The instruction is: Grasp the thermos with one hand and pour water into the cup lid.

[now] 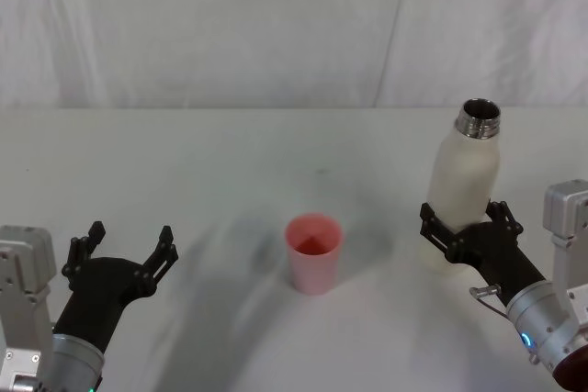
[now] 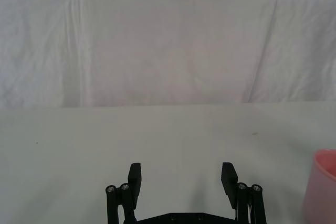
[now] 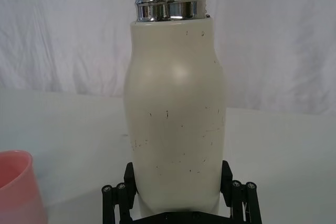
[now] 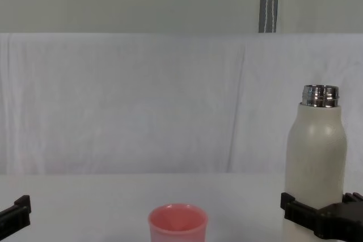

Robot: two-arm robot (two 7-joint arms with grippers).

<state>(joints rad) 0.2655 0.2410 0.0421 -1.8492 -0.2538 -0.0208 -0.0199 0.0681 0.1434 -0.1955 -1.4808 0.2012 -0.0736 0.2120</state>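
My right gripper (image 1: pixel 466 223) reaches forward and inward from the near right corner, forearm low over the table, with its jaws set around the lower body of the thermos (image 1: pixel 464 185). In the right wrist view both fingers (image 3: pixel 129 174) lie against the bottle's sides, one on each flank, so I report the right gripper (image 3: pixel 176 174) as closed on the thermos (image 3: pixel 176 124). The bottle stands upright at the right of the table, its steel neck uncapped. In the chest view its base is hidden below the frame, so I cannot tell whether it rests on the surface.

My left gripper (image 1: pixel 124 247) sits at the near left, angled forward and slightly inward. Its fingers are spread wide with nothing between them; the left wrist view shows bare table between the two fingertips (image 2: pixel 135 174).

The cup lid stands upright near the middle of the table, well apart from both grippers, left of the thermos, mouth up. I cannot tell whether anything is inside it.

The table (image 1: pixel 230 162) has a smooth white top. A creased white cloth backdrop (image 4: pixel 142 100) hangs across the far side, with a plain wall above it.
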